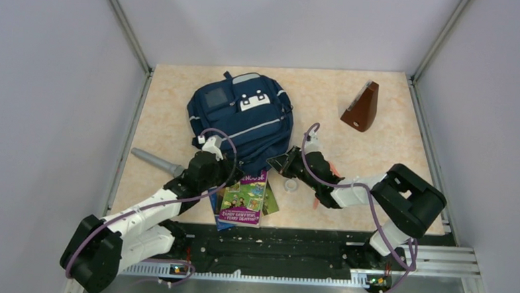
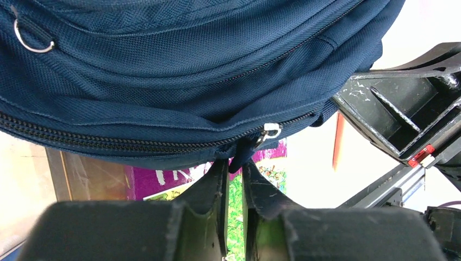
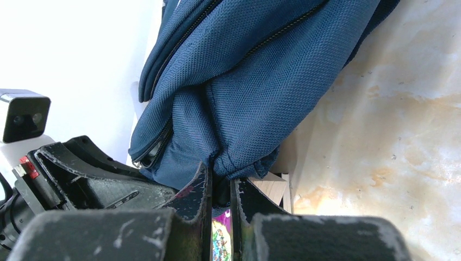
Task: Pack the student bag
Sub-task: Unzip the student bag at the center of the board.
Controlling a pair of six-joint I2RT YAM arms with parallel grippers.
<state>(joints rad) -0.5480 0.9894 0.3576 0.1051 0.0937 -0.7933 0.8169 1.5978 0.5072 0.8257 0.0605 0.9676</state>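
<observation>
The left gripper [image 2: 234, 169] pinches the dark zipper pull [image 2: 238, 156] on the near edge of the student bag [image 2: 163, 81], with a picture book [image 1: 243, 199] beneath its fingers. The right gripper [image 3: 220, 176] clamps a fold of the bag's fabric between its tips. The bag lies just beyond both.

A beige marbled table [image 1: 165, 115] carries a navy student bag [image 1: 242, 115] at its middle, colourful picture books [image 1: 244, 199] at the bag's near edge, a grey tool [image 1: 154, 161] to the left, and a brown wedge [image 1: 361, 107] well apart at the far right.
</observation>
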